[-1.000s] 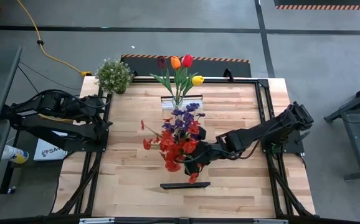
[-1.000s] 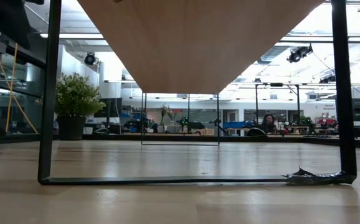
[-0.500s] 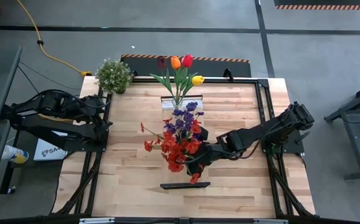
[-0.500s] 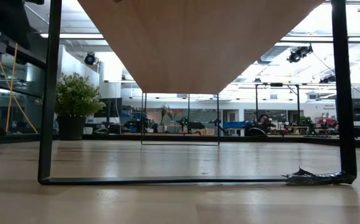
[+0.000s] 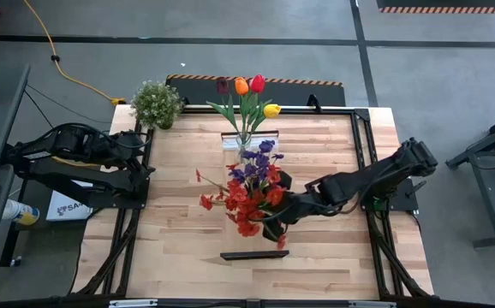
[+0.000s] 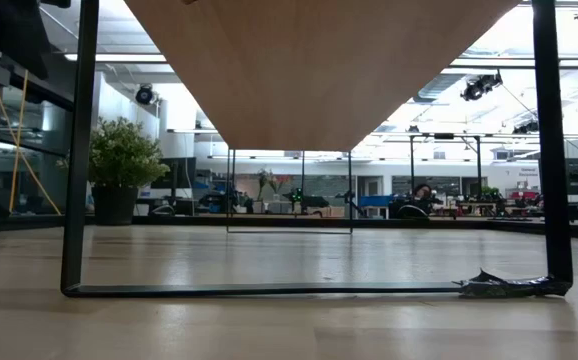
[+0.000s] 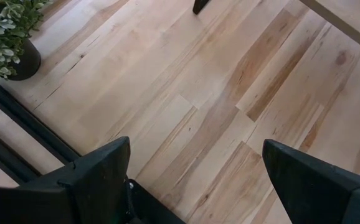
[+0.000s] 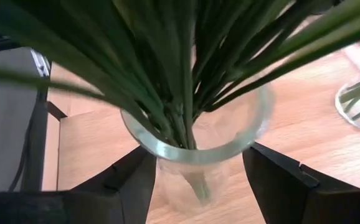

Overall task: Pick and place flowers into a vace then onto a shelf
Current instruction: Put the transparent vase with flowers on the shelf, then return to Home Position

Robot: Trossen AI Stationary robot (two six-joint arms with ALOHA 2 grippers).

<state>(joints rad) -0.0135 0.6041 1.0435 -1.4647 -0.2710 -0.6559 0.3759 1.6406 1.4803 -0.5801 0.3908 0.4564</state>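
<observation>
So the right tool (image 8: 195, 180) is pinching a clear glass vase (image 8: 198, 155) just under its rim, one finger on each side, with the red and purple flowers (image 5: 252, 192) already stuffed in. It sits near the middle of the worktop (image 5: 187, 171), over the shelf's top board.

My guess on handling: glass is smooth and breakable, so it can slip in the fingers. The bouquet makes it top-heavy, though the stems look light and floppy. Holding the glass body itself, like now, seems the right spot; grabbing the stems would just pull them out.

Compared with a second ago, the bunch has drifted a bit toward 3 o'clock and the right arm has drawn back a little.

The left tool (image 7: 195, 180) is parked out at 9 o'clock, fingers spread wide, holding nothing. A second vase with tulips (image 5: 247, 94) stands at 12 o'clock.
</observation>
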